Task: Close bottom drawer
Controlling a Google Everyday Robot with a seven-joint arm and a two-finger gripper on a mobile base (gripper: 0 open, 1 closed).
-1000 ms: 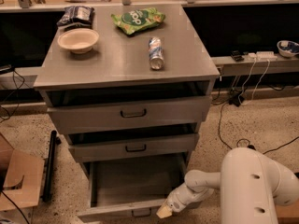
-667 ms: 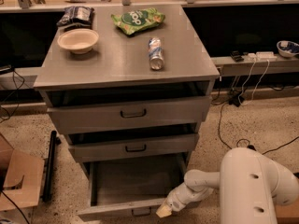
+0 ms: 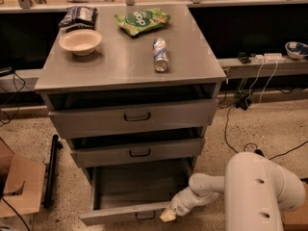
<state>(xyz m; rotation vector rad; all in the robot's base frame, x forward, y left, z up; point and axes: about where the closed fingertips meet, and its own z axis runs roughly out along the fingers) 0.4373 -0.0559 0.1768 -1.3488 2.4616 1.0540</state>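
The bottom drawer (image 3: 126,211) of the grey metal cabinet is pulled out, showing its flat grey floor (image 3: 139,186) and a small dark handle (image 3: 144,215) on its low front panel. My gripper (image 3: 167,215) is at the right end of that front panel, touching or very near it, at the end of the white arm (image 3: 260,191) reaching from the lower right. The two drawers above are slightly ajar.
On the cabinet top lie a bowl (image 3: 80,41), a green chip bag (image 3: 141,20), a can on its side (image 3: 160,55) and a dark bag (image 3: 79,16). A cardboard box (image 3: 19,186) stands on the floor at left. Cables run across the floor at right.
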